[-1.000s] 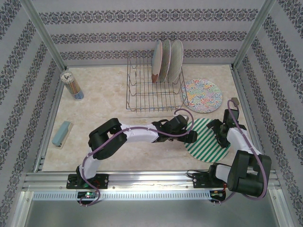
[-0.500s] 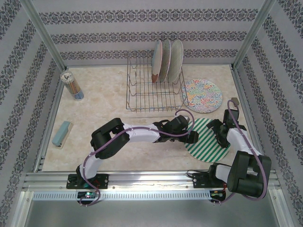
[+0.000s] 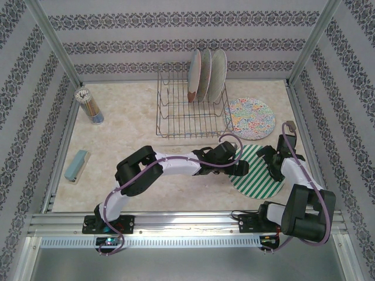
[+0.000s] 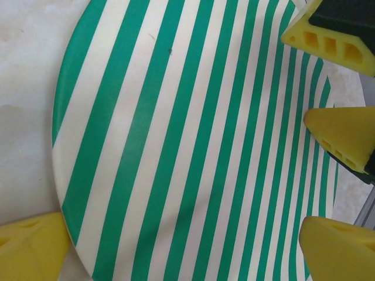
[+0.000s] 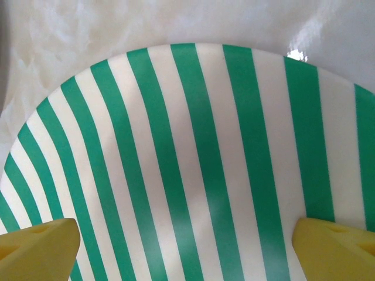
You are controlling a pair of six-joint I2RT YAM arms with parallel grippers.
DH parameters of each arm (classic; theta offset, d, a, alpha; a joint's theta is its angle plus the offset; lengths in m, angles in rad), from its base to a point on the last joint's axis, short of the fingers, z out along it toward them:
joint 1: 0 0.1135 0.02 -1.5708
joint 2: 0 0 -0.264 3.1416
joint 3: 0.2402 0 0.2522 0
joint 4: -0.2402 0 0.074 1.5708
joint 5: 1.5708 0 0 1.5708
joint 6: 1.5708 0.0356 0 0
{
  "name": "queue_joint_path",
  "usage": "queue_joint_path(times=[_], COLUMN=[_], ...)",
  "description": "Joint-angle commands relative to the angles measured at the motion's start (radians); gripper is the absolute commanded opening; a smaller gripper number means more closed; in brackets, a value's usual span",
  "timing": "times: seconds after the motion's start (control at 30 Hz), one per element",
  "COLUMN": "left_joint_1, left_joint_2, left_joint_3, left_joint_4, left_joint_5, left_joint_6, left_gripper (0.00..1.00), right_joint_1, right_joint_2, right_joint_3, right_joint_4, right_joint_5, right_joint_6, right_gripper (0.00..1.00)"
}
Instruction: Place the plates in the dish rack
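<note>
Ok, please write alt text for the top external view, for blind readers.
The left end effector and the right end effector meet over a green-white striped plate lying flat on the table. Behind, three plates stand upright in the dish rack; a floral plate lies to its right.

A pale marbled counter [image 3: 129,129] carries the wire dish rack [image 3: 176,132] at back centre, with a floral plate [image 3: 251,117] flat just beside its right end. A green-white striped plate [image 3: 256,179] lies front right. A cup of pencils [image 3: 91,106] stands back left, and a pale blue block [image 3: 77,165] lies nearer on the left
</note>
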Motion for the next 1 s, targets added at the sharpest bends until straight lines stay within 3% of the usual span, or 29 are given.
queue_joint_path(times=[0.0, 0.97], left_joint_1=[-0.022, -0.019], left_joint_2=[0.016, -0.108], left_joint_3=[0.049, 0.03], left_joint_4=[0.043, 0.126], left_joint_5=[0.061, 0.077], left_joint_6=[-0.026, -0.089], left_gripper=[1.0, 1.0], right_joint_1=[0.0, 0.026], right_joint_2=[0.026, 0.042], right_joint_3=[-0.037, -0.034], right_joint_4=[-0.018, 0.008], right_joint_5=[-0.052, -0.093], right_joint_6=[0.014, 0.02], right_gripper=[0.96, 0.96])
